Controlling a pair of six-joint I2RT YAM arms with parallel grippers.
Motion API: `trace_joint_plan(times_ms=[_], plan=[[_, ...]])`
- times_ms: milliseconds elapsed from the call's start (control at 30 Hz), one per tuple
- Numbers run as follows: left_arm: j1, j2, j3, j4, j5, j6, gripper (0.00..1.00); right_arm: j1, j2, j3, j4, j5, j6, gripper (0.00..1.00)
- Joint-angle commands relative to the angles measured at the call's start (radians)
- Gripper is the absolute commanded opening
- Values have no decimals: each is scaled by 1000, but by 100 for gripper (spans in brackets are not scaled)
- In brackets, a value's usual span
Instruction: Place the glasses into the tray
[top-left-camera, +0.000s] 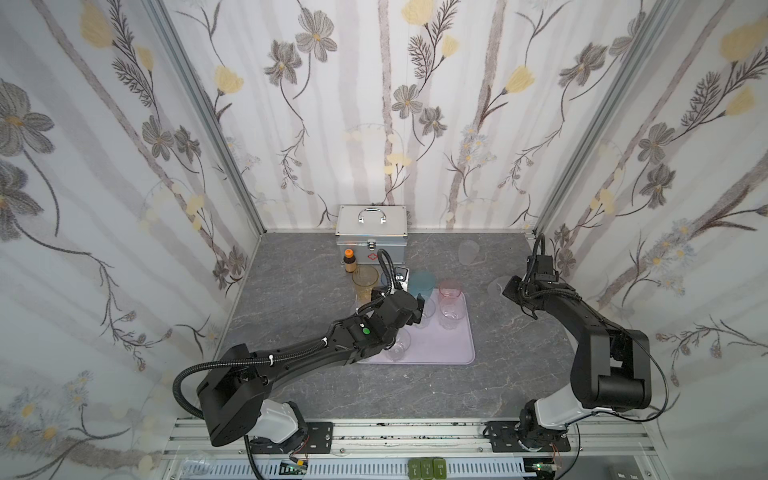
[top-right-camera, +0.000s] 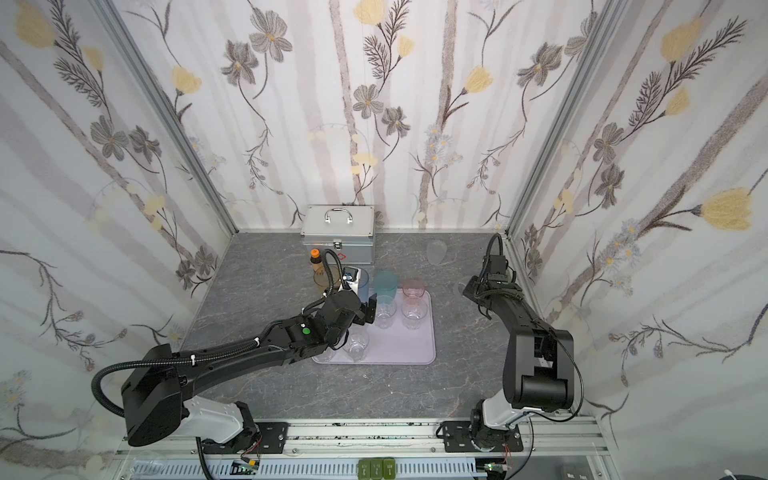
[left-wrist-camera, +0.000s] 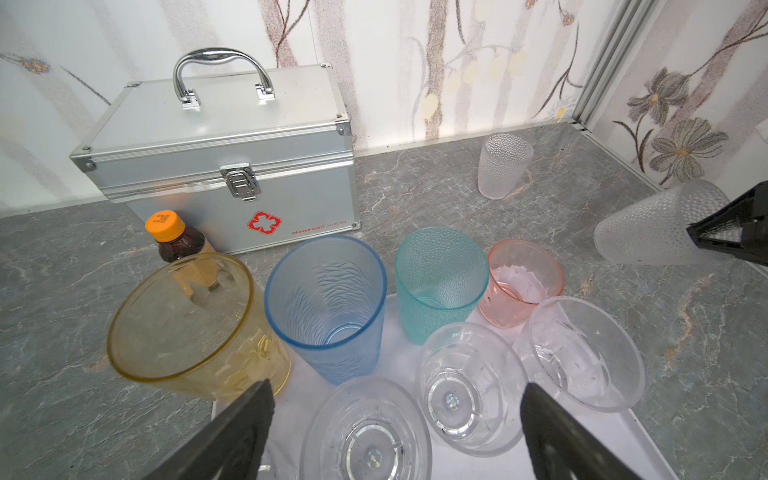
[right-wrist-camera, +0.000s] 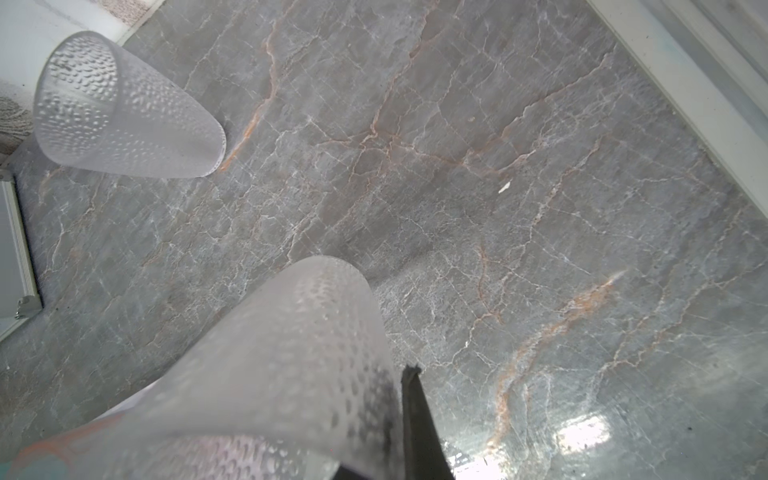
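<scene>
Glasses were grouped at the lilac tray, which lay flat on the grey tabletop. Clear faceted ones and the pink glass were stood inside it. The blue glass and teal glass were lined along its far edge, with the amber glass at its far left corner.

A red cross emblem was printed on the front of the silver case. The small red lettering beside it could not be read with confidence, nor could the print on the orange cap of the brown bottle.

The emblem and the dimpled glass walls were resolved only in the wrist views. In both top views the frosted glasses appeared as faint pale shapes, but both arms were shown whole.

The left hand was extended over the tray's near-left part, jaws wide apart, with a clear glass below the gap. The right hand was held low to the right of the tray, apart from it, and was clamped on the wall of a tilted frosted glass. Whether its base touched the tabletop could not be told. A second frosted glass was stood upright near the back wall, right of the case.
</scene>
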Motion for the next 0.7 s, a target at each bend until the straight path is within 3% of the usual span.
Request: trace_joint_plan(times_ms=[0,667], plan=[[3,-5,-6,32,-34,9,95,15,-30,9,-16,42,-15,1],[60,-103,-91,34,-36,-41,96,131,-352,11,-286,101,-88,0]])
